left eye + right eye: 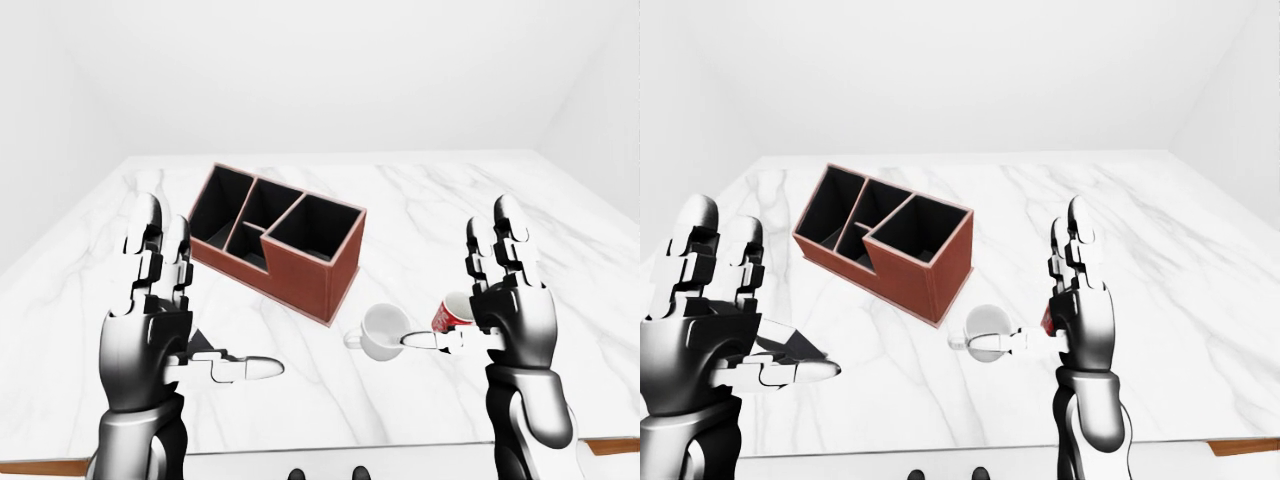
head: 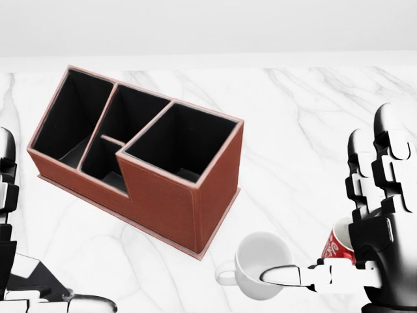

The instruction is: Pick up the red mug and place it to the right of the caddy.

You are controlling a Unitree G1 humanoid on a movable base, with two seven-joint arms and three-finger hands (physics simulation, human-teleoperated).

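Observation:
The red mug (image 2: 337, 244) with white lettering stands on the marble table (image 2: 300, 130) at the lower right of the head view. My right palm hides its right part. My right hand (image 1: 475, 285) is open just to the right of it, fingers upright. The thumb (image 2: 306, 275) reaches left under the mug toward a white mug. The brown leather caddy (image 2: 150, 189), with black compartments, lies up and to the left. At the lower left my left hand (image 1: 200, 300) is open and holds nothing.
A white mug (image 2: 259, 264) sits between the caddy and the red mug, its handle pointing left. A small black angled stand (image 1: 790, 346) lies by my left hand. The table's wooden near edge (image 1: 612, 447) runs along the bottom of the eye views.

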